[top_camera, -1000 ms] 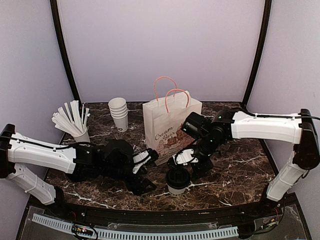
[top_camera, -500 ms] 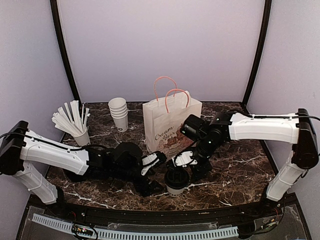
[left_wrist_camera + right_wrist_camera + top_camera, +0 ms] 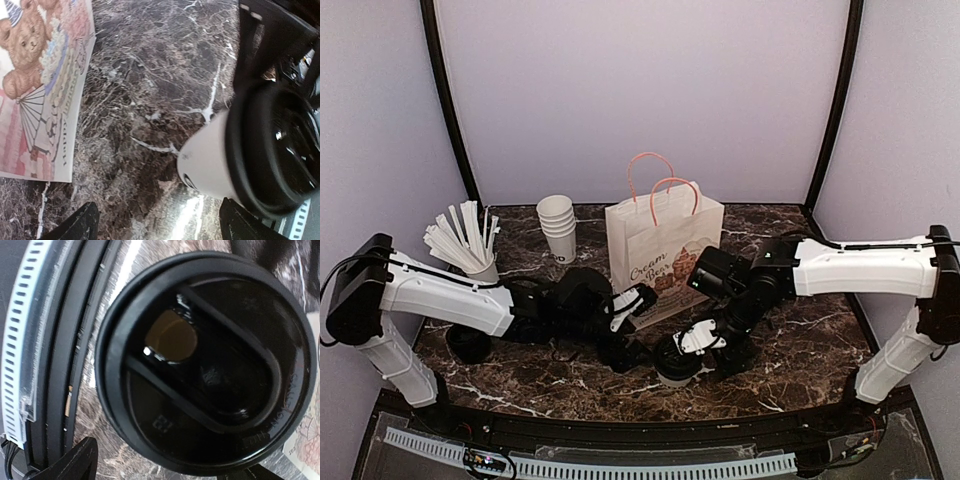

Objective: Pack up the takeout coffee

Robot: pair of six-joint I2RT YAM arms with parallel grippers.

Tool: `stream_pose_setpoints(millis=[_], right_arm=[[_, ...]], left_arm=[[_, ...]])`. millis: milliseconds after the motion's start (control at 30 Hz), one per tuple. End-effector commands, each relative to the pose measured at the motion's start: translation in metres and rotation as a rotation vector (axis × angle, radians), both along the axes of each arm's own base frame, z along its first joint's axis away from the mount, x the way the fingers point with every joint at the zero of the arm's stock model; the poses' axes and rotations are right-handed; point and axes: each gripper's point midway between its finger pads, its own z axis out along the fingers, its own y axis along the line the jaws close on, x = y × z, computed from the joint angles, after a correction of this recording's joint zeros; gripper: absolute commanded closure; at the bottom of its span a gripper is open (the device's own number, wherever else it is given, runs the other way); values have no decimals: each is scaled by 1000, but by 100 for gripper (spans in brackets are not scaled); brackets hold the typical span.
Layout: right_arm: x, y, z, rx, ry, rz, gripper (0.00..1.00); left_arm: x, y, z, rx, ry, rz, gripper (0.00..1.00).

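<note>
The takeout coffee stands upright on the marble table near its front edge, just in front of the bear-printed paper bag, with its black lid on. My right gripper hangs just to the right of that lid with its 2 fingers spread wide, and I cannot tell whether either touches the cup. My left gripper lies low just to the cup's left, jaws also wide apart with nothing between them, the cup's white wall ahead toward 1 finger and the bag's printed face toward the other.
</note>
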Motion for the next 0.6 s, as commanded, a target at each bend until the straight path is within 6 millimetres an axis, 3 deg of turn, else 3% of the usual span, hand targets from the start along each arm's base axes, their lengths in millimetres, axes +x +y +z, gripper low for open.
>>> stream_pose_setpoints(millis=[0, 167, 333, 567], right_arm=[[-16, 1, 5, 15, 31, 18, 19], [-21, -12, 3, -12, 40, 8, 19], [-7, -25, 1, -31, 25, -41, 19], [17, -24, 23, 6, -42, -72, 19]], left_arm=[[19, -9, 12, -26, -39, -1, 14], [30, -12, 17, -36, -54, 18, 14], [30, -6, 17, -27, -58, 32, 14], [20, 16, 20, 1, -43, 50, 14]])
